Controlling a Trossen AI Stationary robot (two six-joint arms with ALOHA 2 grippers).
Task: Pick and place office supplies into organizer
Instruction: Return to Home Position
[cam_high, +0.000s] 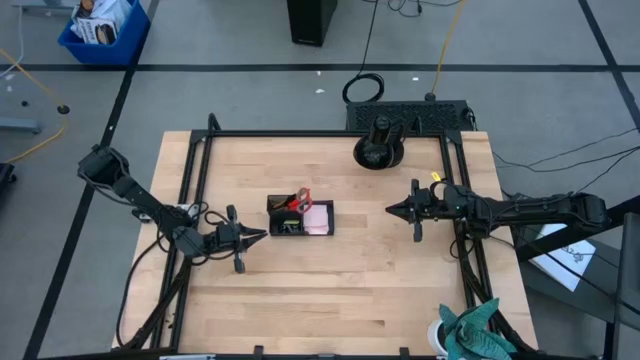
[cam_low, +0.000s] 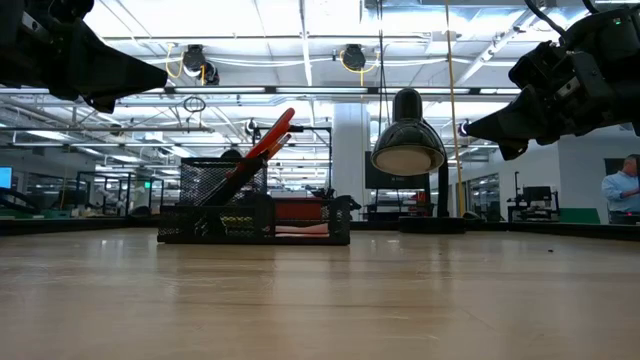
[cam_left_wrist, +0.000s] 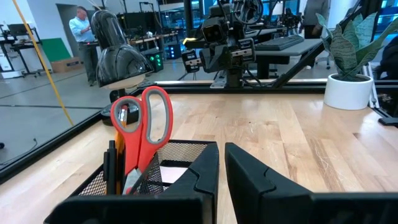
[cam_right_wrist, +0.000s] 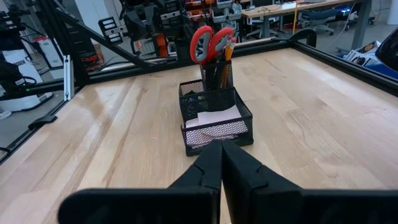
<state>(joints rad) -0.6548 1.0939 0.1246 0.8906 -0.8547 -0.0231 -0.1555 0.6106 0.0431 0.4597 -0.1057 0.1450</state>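
The black mesh organizer (cam_high: 300, 218) stands at the table's middle. Red-handled scissors (cam_left_wrist: 144, 127) stand handles-up in its tall cup with orange pencils (cam_right_wrist: 227, 53) and dark pens; the pink sticky-note pad (cam_right_wrist: 214, 117) lies in its low tray. My left gripper (cam_high: 262, 236) hovers shut just left of the organizer, above the table, touching nothing. My right gripper (cam_high: 390, 209) hovers shut to the organizer's right, well apart from it. Both point at the organizer.
A black desk lamp on a round base (cam_high: 378, 150) stands at the table's far edge. A potted plant with teal leaves (cam_high: 470, 330) sits at the near right corner. Bare wood lies around the organizer. A dark frame rail (cam_high: 320, 134) borders the table.
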